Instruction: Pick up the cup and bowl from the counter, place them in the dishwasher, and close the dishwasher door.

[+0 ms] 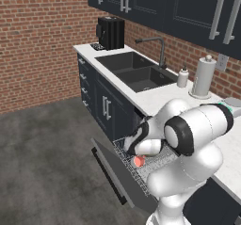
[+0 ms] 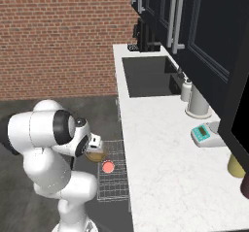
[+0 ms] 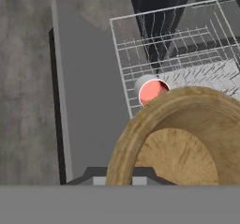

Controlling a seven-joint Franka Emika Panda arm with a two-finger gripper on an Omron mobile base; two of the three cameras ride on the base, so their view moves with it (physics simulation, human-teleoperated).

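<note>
Gripper [image 2: 95, 151] grasping the bowl [image 3: 180, 141], held over the dishwasher rack [image 3: 187, 45]; cup [image 3: 152, 91] sits in the rack just beyond the bowl's rim.

From behind the arm on its left, my left base view looks forward and down along the counter [image 1: 155, 104] toward the sink [image 1: 136, 71]. My right base view looks down the same counter [image 2: 155, 143] from the other side. Both share the dishwasher rack [image 1: 155, 165] [image 2: 114, 173]. My hand view hangs close above that rack [image 3: 178, 63] and the open dishwasher door [image 3: 89, 101], looking down.
</note>
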